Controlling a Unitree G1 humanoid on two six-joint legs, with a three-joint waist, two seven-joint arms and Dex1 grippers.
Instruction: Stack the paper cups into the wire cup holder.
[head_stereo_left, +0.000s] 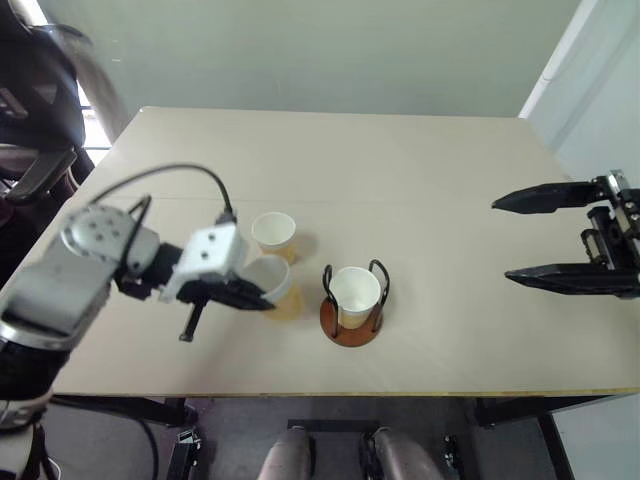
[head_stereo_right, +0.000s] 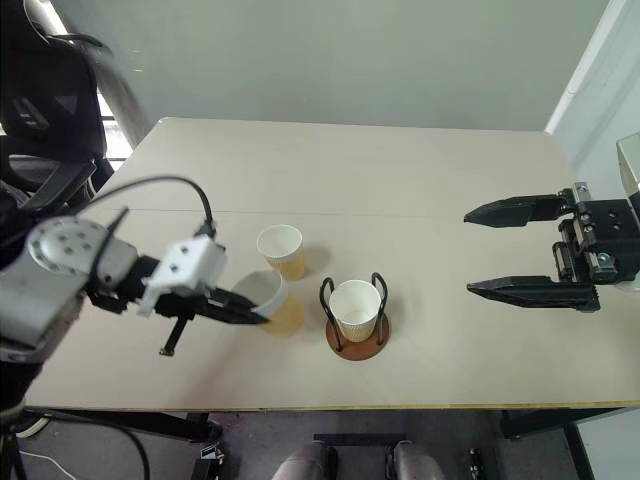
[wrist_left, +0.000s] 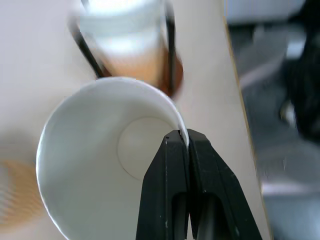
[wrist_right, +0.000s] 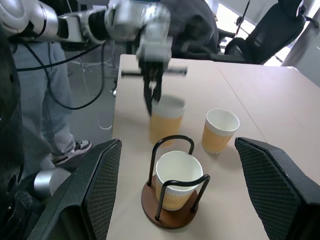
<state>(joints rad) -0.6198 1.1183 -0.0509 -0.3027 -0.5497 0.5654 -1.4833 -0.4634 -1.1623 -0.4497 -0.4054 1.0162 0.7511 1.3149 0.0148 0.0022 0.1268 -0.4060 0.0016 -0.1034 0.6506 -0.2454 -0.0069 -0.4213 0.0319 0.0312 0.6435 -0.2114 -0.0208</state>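
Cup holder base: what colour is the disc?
Reddish-brown, under black wire loops; the wire cup holder shows best in the right wrist view.

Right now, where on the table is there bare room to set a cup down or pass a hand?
The far half of the table is bare, as is the stretch between the wire cup holder and the right gripper. It is crowded where the left gripper pinches a cup beside the second cup.

The paper cups (head_stereo_right: 280, 250) are ribbed tan outside, smooth matt white inside. The wire cup holder (head_stereo_right: 357, 335) has thin glossy black wire loops on a smooth reddish-brown wood-like disc. The worktop (head_stereo_right: 400, 180) is pale, matt and smooth.
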